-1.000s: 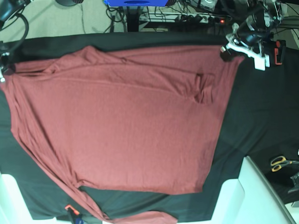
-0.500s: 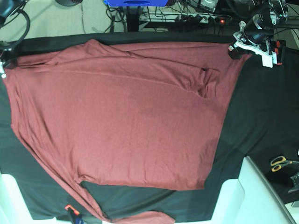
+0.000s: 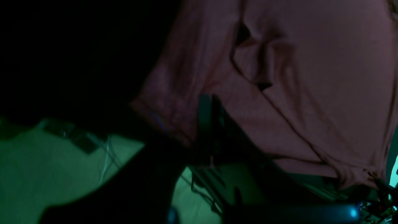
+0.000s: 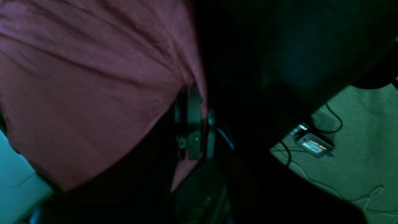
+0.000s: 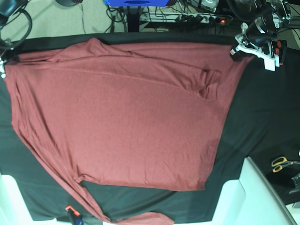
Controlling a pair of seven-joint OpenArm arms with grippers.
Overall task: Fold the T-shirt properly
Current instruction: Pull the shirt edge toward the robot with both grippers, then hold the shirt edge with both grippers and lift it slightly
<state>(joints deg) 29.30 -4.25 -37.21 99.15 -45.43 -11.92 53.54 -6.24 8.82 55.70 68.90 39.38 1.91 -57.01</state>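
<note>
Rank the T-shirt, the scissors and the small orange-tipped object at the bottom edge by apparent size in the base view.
1. T-shirt, by far the largest, covering most of the black cloth.
2. Scissors with yellow handles.
3. Orange-tipped object; partly cut off by the frame edge, so its place below the scissors is unsure.

Rust-red long-sleeved T-shirt (image 5: 126, 117), plain thin knit, spread nearly flat across the black cloth (image 5: 262, 122), covering most of it. Both far corners pulled taut toward the cloth's far edge. Small bunched fold near the far right corner. One sleeve trails off the cloth's near edge.
</note>
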